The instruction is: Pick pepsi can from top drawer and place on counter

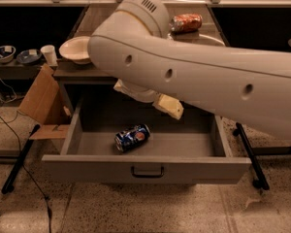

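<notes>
The pepsi can (132, 138) lies on its side on the floor of the open top drawer (145, 168), left of centre, with its logo facing up. My gripper (169, 107) hangs over the drawer's back middle, above and to the right of the can and not touching it. My large white arm (194, 76) crosses the view from the right and hides much of the counter (96, 19). The drawer's dark pull handle (147, 171) is on the front panel.
An orange-red can (186, 22) lies on the counter at the back right. A white bowl (75, 49) sits at the counter's left front. A cardboard flap (41, 98) leans by the drawer's left side. A white cup (49, 55) and small bowls (4, 53) stand on a low shelf at left.
</notes>
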You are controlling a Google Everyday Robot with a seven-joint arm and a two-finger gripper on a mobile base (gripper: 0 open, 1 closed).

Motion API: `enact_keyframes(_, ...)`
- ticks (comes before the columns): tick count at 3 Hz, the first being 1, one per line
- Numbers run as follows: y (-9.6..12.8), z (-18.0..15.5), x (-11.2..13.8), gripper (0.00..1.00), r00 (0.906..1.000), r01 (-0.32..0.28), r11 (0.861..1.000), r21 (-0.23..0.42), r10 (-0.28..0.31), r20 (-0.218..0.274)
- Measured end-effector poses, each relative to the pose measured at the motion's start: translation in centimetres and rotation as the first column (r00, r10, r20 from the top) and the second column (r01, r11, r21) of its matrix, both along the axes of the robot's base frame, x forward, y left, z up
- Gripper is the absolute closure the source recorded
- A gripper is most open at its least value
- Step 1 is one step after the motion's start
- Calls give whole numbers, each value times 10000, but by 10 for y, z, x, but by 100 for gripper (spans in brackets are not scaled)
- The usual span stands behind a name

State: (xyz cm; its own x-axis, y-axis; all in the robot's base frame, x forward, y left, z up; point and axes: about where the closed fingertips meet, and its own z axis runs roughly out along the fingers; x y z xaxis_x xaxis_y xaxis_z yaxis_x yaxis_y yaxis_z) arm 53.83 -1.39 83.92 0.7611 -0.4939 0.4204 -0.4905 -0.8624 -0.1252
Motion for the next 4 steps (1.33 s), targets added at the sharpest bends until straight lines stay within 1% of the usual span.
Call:
enact_keyframes(1,2,-32,12,0,9977,-392,9968,-692,352,-579)
enact_keyframes(2,11,-69,12,0,9892,-715,9928,-958,583,-1347)
enact_keyframes(3,25,-101,0,0,9747,-1056,9911,-812,870,-2058)
enact_keyframes(4,41,-127,-16,0,9560,-1405,9894,-357,1262,-2649)
